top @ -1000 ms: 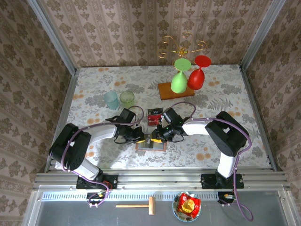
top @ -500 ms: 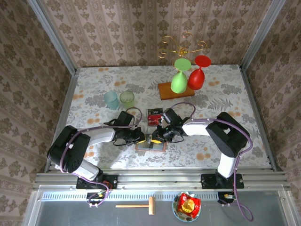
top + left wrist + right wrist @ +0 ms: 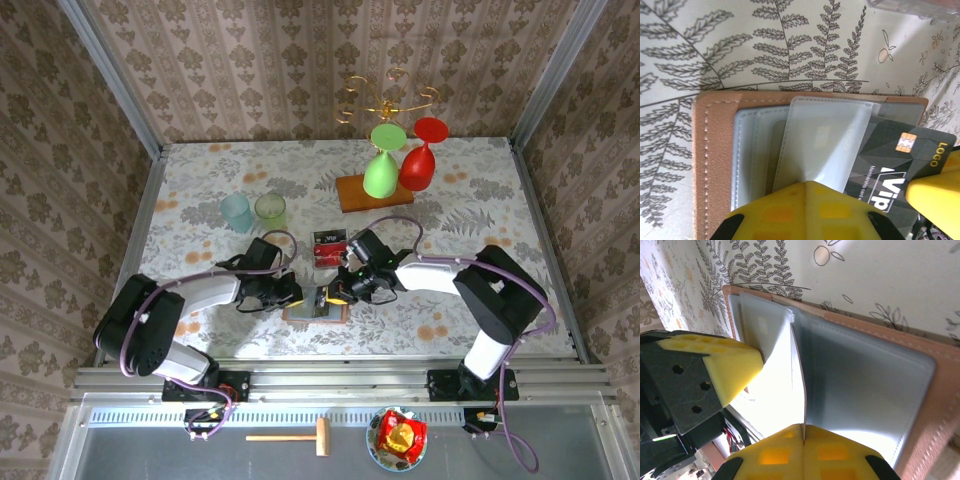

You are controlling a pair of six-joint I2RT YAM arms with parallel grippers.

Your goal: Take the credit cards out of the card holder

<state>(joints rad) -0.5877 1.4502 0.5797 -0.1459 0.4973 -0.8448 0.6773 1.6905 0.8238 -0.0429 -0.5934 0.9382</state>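
The card holder (image 3: pixel 314 312), brown leather with blue-grey inner sleeves, lies open on the floral table near the front. My left gripper (image 3: pixel 298 296) is shut on one translucent sleeve (image 3: pixel 822 145) of the holder (image 3: pixel 712 165), lifting it. A dark credit card (image 3: pixel 900 152) marked VIP, with a gold chip, sticks out of the sleeve to the right. My right gripper (image 3: pixel 333 294) is shut on that card's thin edge (image 3: pixel 800 370), above the holder's lining (image 3: pixel 865 380). A black and a red credit card (image 3: pixel 328 246) lie on the table just behind the holder.
A blue cup (image 3: pixel 236 212) and a green cup (image 3: pixel 270 209) stand at the back left. A wooden board (image 3: pixel 372 192) at the back carries a green goblet (image 3: pixel 381 170) and a red goblet (image 3: pixel 420 160). A hammer (image 3: pixel 290 436) and a bowl (image 3: pixel 399 436) lie below the table's front edge.
My right gripper's jaws have closed onto the dark card's edge. My left gripper and the holder have shifted slightly to the left.
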